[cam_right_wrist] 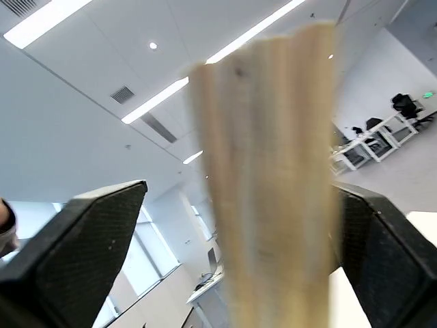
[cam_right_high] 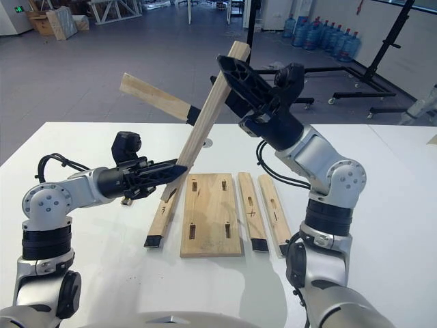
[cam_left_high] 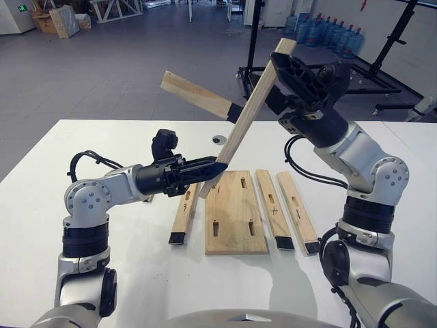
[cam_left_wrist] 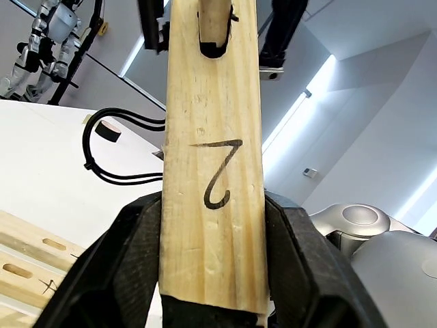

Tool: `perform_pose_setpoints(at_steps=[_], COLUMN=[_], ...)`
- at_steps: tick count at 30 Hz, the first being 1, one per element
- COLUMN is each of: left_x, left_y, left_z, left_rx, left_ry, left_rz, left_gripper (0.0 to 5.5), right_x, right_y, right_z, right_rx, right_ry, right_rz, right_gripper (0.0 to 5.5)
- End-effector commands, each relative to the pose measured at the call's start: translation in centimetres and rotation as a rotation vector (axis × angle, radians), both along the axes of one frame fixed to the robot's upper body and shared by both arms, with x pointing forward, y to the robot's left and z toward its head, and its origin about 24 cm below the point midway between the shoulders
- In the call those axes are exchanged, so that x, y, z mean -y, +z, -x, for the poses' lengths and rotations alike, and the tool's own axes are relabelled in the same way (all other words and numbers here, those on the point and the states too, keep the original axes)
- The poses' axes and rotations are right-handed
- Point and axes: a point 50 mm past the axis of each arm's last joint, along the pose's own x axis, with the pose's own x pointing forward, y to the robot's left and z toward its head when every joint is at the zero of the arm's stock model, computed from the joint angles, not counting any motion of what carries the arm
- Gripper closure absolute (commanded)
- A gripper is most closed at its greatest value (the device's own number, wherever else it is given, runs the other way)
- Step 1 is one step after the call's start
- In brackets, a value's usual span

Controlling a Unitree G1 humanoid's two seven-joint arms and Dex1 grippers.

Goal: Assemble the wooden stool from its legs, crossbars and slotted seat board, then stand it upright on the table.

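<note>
Between the jaws of the left gripper [cam_left_high: 215,166], pinched tight, sits the lower end of the numbered leg [cam_left_high: 251,108]. Its long axis climbs slantwise to the right gripper [cam_left_high: 278,60], whose jaws straddle the top end, spread. The crossbar [cam_left_high: 196,93] is socketed between the two grippers.

White counter [cam_left_high: 150,287], flat. Slotted seat board [cam_left_high: 235,213] lies at its centre, four slots up. One leg [cam_left_high: 181,222] lies just left of it; two bars [cam_left_high: 274,208] lie side by side right. Small round disc [cam_left_high: 217,139] lies near the far edge.
</note>
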Motion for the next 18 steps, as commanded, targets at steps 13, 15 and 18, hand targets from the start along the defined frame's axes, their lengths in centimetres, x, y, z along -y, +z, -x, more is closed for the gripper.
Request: perform_pose_setpoints(at_steps=[13,15,18], left_x=[0.2,0.1,0.1], left_y=[0.1,0.0,0.0], left_z=[0.6,0.6,0.5], left_rx=[0.024,0.023,0.022], left_ry=[-0.007,-0.004,-0.001], left_rz=[-0.026,-0.029,-0.031], left_gripper=[3.49,3.49,3.49], right_x=[-1.6,-1.5,-1.4], right_y=[-0.8,-0.8,-0.9], right_z=[-0.1,-0.2,-0.1], right_rx=[-0.040,-0.040,-0.045], right_ry=[-0.023,-0.028,-0.032], right_rz=[0.077,0.070,0.070], right_gripper=[0.94,0.94,0.94])
